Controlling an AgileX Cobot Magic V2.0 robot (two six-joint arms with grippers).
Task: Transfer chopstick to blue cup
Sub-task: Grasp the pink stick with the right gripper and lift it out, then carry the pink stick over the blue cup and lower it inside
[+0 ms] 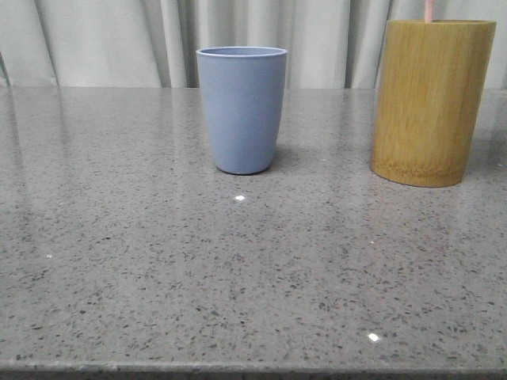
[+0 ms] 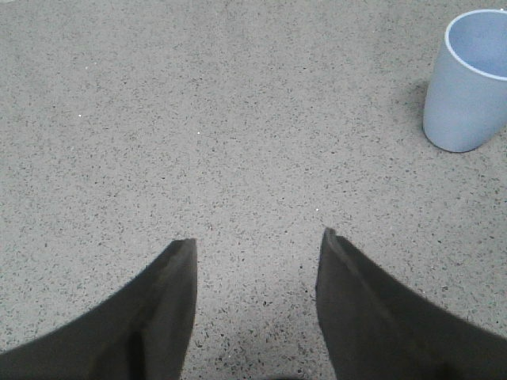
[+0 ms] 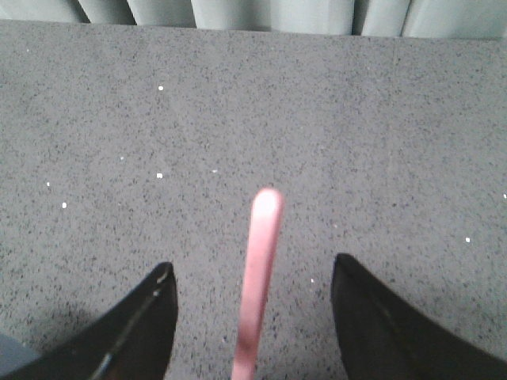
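Note:
The blue cup [image 1: 242, 108] stands upright at the middle of the table; it also shows in the left wrist view [image 2: 469, 83]. A pale pink chopstick's tip [image 1: 428, 9] sticks up out of the bamboo cylinder [image 1: 430, 101] at the right. In the right wrist view the chopstick [image 3: 261, 261] rises between the fingers of my right gripper [image 3: 252, 265], which is open, with a gap on each side of the stick. My left gripper [image 2: 259, 237] is open and empty over bare table, apart from the blue cup. Neither gripper shows in the front view.
The grey speckled table [image 1: 238, 269] runs to a front edge at the bottom of the front view. Pale curtains [image 1: 111, 39] hang behind the table's far edge.

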